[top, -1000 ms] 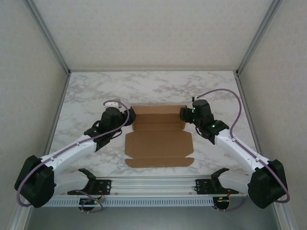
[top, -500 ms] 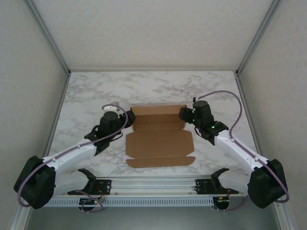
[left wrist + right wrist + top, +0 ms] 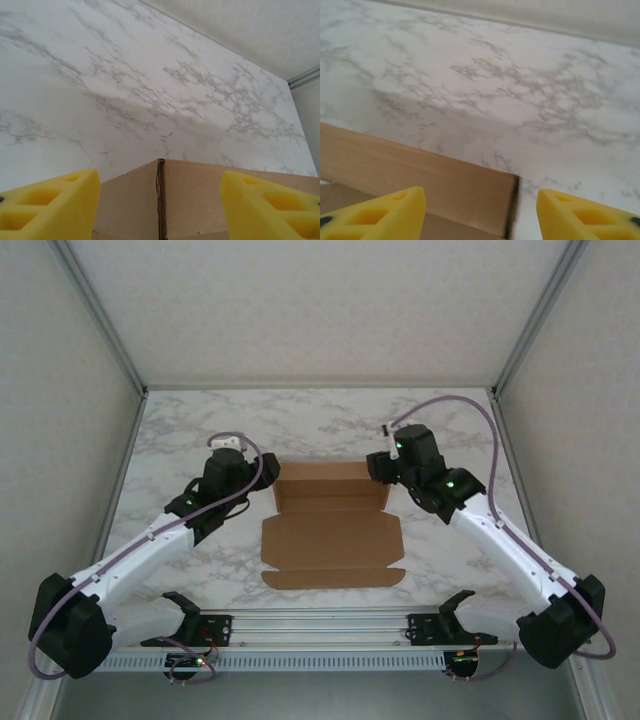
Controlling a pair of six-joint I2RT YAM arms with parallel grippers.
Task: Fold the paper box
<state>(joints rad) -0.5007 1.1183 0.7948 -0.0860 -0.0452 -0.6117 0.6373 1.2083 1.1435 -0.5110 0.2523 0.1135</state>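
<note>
Nearest the camera above, a metal rail (image 3: 320,625) runs along the near edge of the marble surface (image 3: 330,420), with the two arm bases at either end of it. The left arm (image 3: 150,545) reaches up and inward from the left. The right arm (image 3: 510,540) does the same from the right, and a purple cable (image 3: 470,405) loops over it.

Between the arms lies the paper box (image 3: 330,535), plain brown cardboard, near the middle of the surface. Its near flap and wide middle panel lie flat. Its far section looks raised into a low wall with short side pieces.

The left jaws sit just beside the box's far left corner, and the right jaws just beside its far right corner.

In the left wrist view, the two yellow pads (image 3: 47,202) stand wide apart at the bottom edges. An upright corner of the box (image 3: 200,200) rises in the gap between them, with a dark seam down it. Neither pad touches the cardboard, so the left jaws are wide and hold nothing.

In the right wrist view, the yellow pads (image 3: 375,212) are likewise well separated. The far wall of the box (image 3: 420,185) ends in a dark edge between them, closer to the right-hand pad, with bare marble beyond. The right jaws are also wide and grip nothing.

Farther back the surface runs bare to pale walls.
</note>
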